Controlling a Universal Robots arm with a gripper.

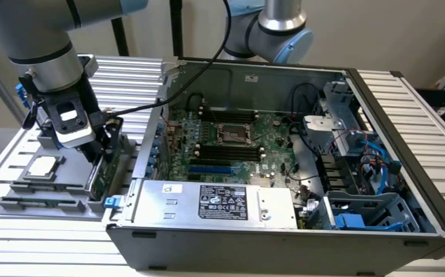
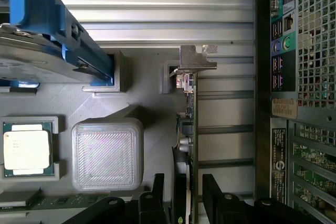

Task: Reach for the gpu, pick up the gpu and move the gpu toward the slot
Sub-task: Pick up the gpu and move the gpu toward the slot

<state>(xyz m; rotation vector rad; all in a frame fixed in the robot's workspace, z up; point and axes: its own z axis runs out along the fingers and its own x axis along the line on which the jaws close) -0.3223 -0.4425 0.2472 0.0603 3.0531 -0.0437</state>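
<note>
The gpu [image 2: 192, 129] stands on edge in a grey holder [image 2: 152, 108], its silver end bracket [image 2: 197, 59] at the far end. In the exterior view the gpu [image 1: 99, 173] is a green card left of the computer case. My gripper [image 2: 186, 203] is lowered over it and open. One black finger stands on each side of the card's near end, with a small gap on both sides. From outside, the gripper [image 1: 103, 147] hangs just over the card's top edge. The blue slot [image 1: 209, 171] lies on the motherboard inside the case.
A square silver processor chip [image 2: 26, 148] and a memory stick [image 1: 37, 202] rest in the same grey holder. A hard drive with blue clips [image 2: 47, 40] lies beside them. The open case wall [image 1: 141, 167] rises right next to the card; a power supply [image 1: 214, 202] fills the case front.
</note>
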